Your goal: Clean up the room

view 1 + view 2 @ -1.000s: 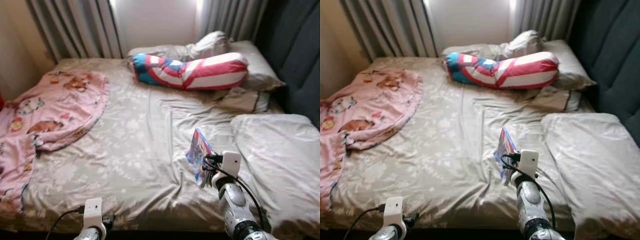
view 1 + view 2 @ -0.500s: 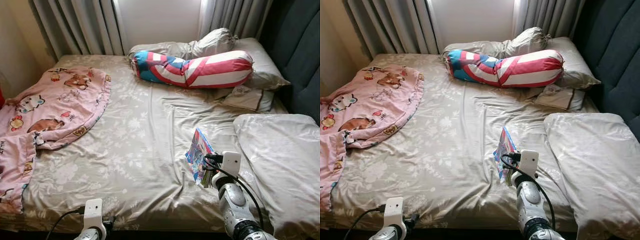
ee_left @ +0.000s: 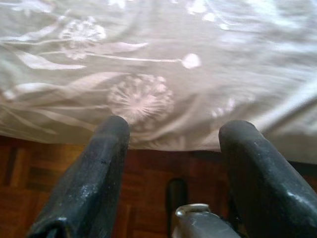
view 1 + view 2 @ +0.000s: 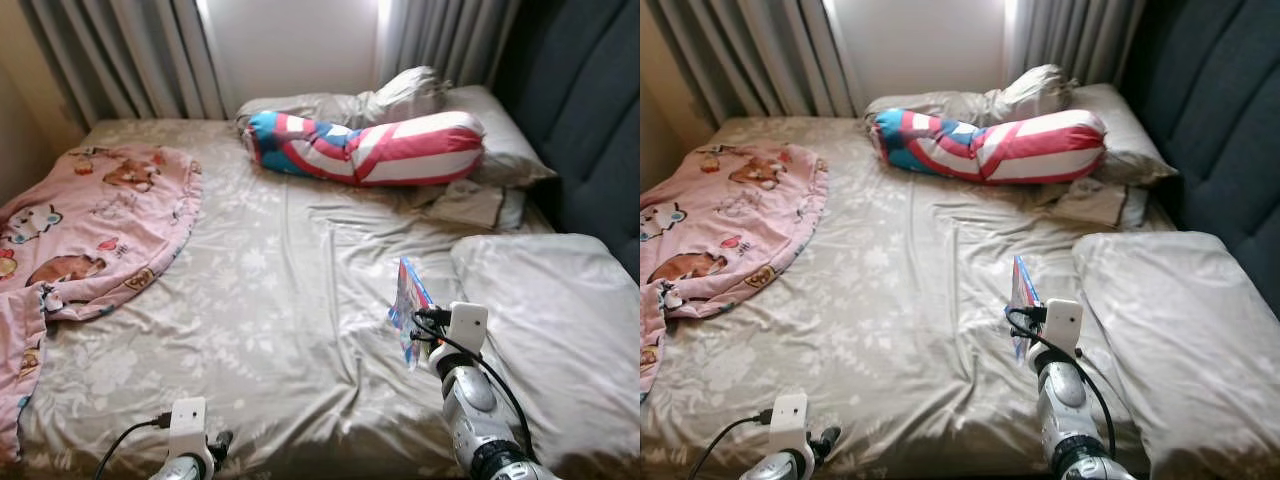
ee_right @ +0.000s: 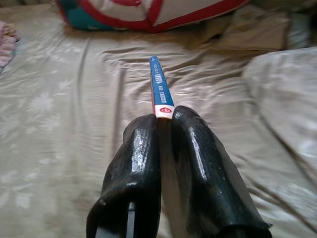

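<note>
Right gripper has its two black fingers pressed on the bottom edge of a thin book, holding it upright above the bed sheet, beside a grey pillow. It looks light and floppy with a glossy cover, so it may slip or sag; a grip deeper toward the spine seems safer. Left gripper hangs spread and empty at the bed's near edge.

Two silver jointed arms, right arm ribbed and glossy, left arm barely in frame. White boxy wrist camera on each, with looping black cable. Long, rounded, scuffed black fingers.
</note>
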Robot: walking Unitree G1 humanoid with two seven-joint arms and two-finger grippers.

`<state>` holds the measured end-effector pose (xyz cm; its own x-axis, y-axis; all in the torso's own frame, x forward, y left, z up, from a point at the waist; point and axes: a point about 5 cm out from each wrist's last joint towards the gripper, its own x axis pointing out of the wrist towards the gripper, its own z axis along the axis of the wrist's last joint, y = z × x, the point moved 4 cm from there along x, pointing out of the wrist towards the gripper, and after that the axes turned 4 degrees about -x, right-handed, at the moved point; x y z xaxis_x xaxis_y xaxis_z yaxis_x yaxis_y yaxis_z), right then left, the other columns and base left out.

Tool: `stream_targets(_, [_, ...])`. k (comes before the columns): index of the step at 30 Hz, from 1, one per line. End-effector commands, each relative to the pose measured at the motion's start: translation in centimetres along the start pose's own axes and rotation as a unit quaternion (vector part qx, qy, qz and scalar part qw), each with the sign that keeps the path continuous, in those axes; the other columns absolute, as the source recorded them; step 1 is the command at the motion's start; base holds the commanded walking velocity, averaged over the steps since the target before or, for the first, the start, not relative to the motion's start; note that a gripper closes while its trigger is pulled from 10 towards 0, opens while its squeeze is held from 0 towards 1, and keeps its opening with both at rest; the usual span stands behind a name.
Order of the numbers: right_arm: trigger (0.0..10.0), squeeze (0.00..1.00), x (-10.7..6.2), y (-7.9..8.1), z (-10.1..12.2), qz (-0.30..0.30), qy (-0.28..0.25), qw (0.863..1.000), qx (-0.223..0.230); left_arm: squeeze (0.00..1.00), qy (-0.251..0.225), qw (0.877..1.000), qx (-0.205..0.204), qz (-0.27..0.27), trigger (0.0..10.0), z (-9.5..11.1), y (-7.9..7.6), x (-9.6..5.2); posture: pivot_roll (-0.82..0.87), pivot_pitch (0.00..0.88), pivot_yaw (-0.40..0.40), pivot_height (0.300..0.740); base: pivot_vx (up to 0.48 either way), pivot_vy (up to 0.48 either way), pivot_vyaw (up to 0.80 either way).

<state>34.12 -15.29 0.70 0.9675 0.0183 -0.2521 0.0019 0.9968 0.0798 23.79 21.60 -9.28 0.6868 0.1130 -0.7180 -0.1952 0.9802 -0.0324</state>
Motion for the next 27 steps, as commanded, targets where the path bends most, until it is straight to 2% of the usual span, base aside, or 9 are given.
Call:
stream_targets(1, [10.0,0.00,0.3,0.0,1.0,0.004,-0.019,1.000,-0.010,0.00,0.004,1.000,-0.002,0.002,10.0,-0.2,0.0,0.0,-0.08,0.000,-0.016,0.740,0.330,0.000,0.00])
stream_targets(3, [10.0,0.00,0.3,0.1,1.0,0.005,-0.019,1.000,-0.010,0.00,0.004,1.000,-0.002,0.002,10.0,-0.2,0.0,0.0,-0.08,0.000,-0.016,0.740,0.334,0.000,0.00])
stream_targets(12, [10.0,0.00,0.3,0.0,0.9,0.003,-0.018,1.000,-0.011,0.00,0.002,1.000,-0.002,0.000,10.0,0.0,-0.1,0.0,-0.08,0.000,-0.015,0.740,0.000,0.000,0.00])
stream_targets(20, [10.0,0.00,0.2,0.1,0.9,0.003,-0.017,1.000,-0.011,0.00,0.010,1.000,-0.005,0.007,10.0,-0.1,0.8,0.0,-0.08,0.000,-0.014,0.740,0.000,0.000,0.00])
stream_targets(27, [10.0,0.00,0.3,0.1,0.9,0.002,-0.017,1.000,-0.011,0.00,0.016,1.000,0.006,0.001,10.0,-0.9,0.0,-0.1,-0.08,0.000,-0.015,0.740,0.000,0.000,0.00])
